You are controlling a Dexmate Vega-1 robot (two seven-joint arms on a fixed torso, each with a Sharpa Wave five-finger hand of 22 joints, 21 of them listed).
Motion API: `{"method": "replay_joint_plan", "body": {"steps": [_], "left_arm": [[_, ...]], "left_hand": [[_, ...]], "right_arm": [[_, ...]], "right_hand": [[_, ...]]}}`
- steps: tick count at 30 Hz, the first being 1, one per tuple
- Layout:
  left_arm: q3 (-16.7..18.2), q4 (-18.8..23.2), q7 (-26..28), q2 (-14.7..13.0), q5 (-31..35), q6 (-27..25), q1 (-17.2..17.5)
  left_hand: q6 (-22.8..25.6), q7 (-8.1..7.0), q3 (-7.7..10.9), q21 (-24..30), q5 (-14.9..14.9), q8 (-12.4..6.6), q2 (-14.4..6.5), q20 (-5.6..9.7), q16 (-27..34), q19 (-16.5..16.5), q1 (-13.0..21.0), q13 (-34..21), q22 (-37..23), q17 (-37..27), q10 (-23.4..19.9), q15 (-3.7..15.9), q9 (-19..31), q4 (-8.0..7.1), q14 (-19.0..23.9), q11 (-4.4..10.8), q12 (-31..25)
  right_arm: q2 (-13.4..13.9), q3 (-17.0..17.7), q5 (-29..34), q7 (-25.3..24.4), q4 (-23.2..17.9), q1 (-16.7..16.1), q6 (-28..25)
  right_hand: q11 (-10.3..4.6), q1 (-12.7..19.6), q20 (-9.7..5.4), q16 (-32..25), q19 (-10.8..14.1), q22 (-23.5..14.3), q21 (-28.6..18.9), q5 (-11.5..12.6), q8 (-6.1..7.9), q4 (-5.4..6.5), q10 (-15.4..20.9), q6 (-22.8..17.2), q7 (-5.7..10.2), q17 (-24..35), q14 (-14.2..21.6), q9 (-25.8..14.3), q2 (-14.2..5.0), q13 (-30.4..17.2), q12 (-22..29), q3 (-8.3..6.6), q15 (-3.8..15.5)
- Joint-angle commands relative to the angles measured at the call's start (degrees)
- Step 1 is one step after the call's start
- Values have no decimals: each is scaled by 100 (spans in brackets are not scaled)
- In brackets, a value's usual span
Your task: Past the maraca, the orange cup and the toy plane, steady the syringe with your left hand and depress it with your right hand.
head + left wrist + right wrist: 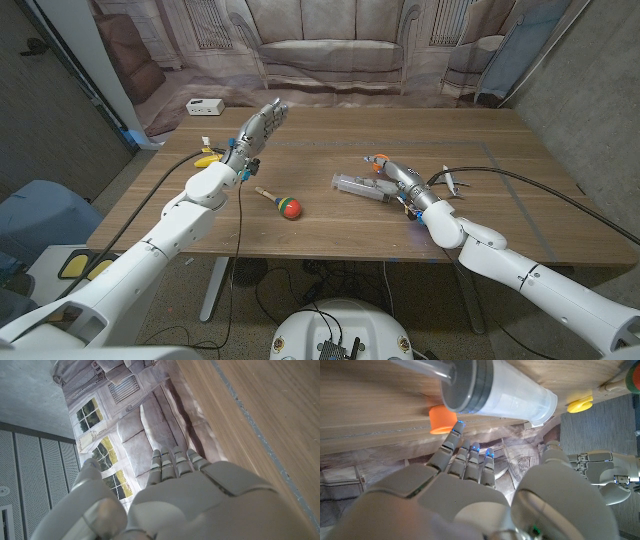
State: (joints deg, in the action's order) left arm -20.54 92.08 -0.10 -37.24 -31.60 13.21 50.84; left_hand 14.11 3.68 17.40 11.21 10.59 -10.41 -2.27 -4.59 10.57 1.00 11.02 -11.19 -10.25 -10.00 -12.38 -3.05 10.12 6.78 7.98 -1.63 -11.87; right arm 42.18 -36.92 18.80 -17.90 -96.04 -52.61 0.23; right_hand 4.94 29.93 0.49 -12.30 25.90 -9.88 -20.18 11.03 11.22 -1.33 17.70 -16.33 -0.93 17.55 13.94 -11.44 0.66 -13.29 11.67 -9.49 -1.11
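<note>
A big clear syringe (356, 185) lies on its side near the middle of the wooden table (330, 135); its barrel with a dark plunger seal (505, 390) is close up in the right wrist view. My right hand (398, 183) is at the syringe's right end, fingers stretched out beside it, holding nothing. The orange cup (375, 160) sits just beyond the hand (442, 419). My left hand (260, 126) is raised over the table's left side, fingers straight and apart (170, 495), well away from the syringe. The maraca (284, 204) lies between the hands. The toy plane (451, 181) is right of my right hand.
A yellow object (207, 158) lies by the table's left edge near my left forearm. A white power strip (203, 106) sits on the table's far left corner. A black cable (520, 176) runs across the table's right part. A printed sofa backdrop (330, 50) hangs behind.
</note>
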Motion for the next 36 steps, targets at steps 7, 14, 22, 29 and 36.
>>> {"method": "replay_joint_plan", "body": {"steps": [7, 14, 22, 29, 36], "left_arm": [[43, -131, -195, -21, -94, 163, -18], [62, -143, -204, -24, -96, 213, -12], [105, -78, -162, -85, -94, 182, 46], [117, -67, -237, -128, -130, 184, 63], [118, -73, -250, -144, -128, 180, 68]], "left_hand": [[29, -4, -16, 70, -10, -42, -57, -13, 41, -122, 17, -9, -13, -25, -58, -37, 16, 17, 75, 4, -38], [23, 23, -17, 85, -11, -39, -54, 89, 46, -182, 21, -9, -12, -25, -51, -55, 16, 20, 104, -47, -33], [-16, 25, -17, 78, -11, -24, -53, 95, 46, -187, 26, -9, -10, -24, -55, -57, 16, 23, 118, -72, -34], [-101, 31, -18, 71, -11, 3, -50, 94, 39, -186, 30, -9, -9, -24, -37, -48, 16, 26, 114, -88, -25], [-177, -10, -22, 105, -11, 8, -44, 7, 26, -306, 33, -10, -10, -25, 27, -96, 17, 29, 92, -97, -4]], "right_arm": [[-69, 284, -246, -155, -294, -198, 113], [-97, 447, -486, -212, -362, -294, 267], [-148, 658, -856, -266, -427, -454, 422], [-225, 858, -1135, -410, -529, -635, 578], [-331, 1077, -1591, -425, -515, -780, 953]], "right_hand": [[71, -107, -63, -41, 242, 9, -37, 38, 40, 18, 75, -88, -274, -35, 148, 3, -27, 15, 47, -15, -1], [69, -121, -82, -62, 349, 11, -41, 37, 41, 12, 132, -102, -308, -62, 236, 11, -40, 31, 60, -19, -13], [116, -143, -73, -79, 423, 11, -34, 36, 45, 10, 205, -123, -361, -86, 313, 17, -48, 45, 78, -18, -35], [120, -193, -60, -76, 434, 11, 6, 29, 91, 21, 252, -262, -326, -111, 340, 22, -56, 62, 81, -7, -76], [107, -298, 15, -47, 372, 8, 79, 11, 52, 53, 230, -201, -196, -130, 288, 26, -45, 80, 57, 32, -60]]}}
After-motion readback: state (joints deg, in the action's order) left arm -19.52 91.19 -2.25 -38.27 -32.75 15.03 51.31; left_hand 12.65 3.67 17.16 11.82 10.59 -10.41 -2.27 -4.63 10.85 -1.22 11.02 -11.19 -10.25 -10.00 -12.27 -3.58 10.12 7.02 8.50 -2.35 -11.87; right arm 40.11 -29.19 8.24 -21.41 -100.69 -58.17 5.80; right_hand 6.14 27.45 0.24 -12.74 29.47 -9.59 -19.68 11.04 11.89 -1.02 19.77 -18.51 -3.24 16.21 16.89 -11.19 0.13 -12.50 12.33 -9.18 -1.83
